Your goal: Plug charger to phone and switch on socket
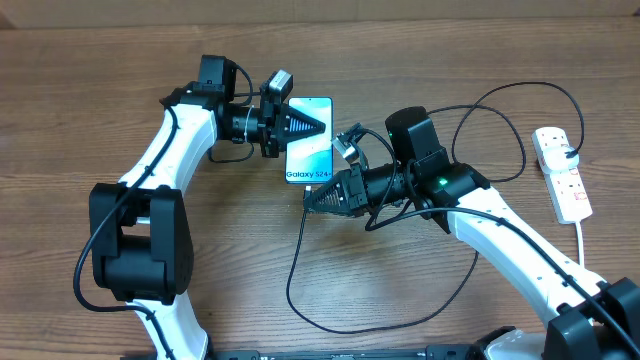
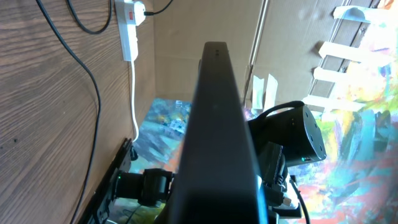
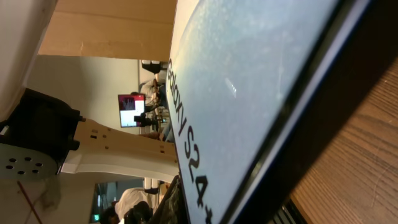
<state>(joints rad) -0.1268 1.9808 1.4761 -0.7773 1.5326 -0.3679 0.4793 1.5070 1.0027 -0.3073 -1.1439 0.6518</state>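
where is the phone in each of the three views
overhead: the phone is at upper centre, screen up, "Galaxy S24" readable.
left wrist: seen edge-on, a dark slab running up the middle.
right wrist: very close, its pale screen fills the centre and right.
shared landmark: the socket at the right edge of overhead is at top left in left wrist; right wrist does not show it.

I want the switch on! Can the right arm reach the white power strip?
Probably yes. The white power strip with red switches lies on that arm's side, with only wooden table and thin black cable loops between. Its hand, though, is shut by the blue-white phone, pointing away.
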